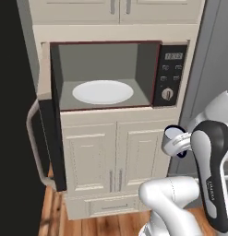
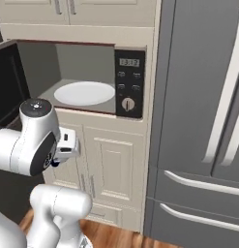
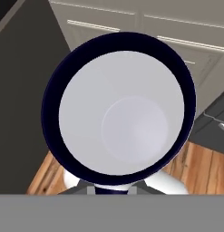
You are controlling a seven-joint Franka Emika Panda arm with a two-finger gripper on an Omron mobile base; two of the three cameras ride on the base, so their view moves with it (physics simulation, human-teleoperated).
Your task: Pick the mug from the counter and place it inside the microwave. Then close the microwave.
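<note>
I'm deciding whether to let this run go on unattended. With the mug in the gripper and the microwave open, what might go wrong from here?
The mug hangs below the microwave opening, so it may hit the cavity's lower edge going up.

The open door juts out on the left; a wide arm swing might strike it.

The gripper holds the mug by its handle, so it may tilt when set on the turntable.
</note>
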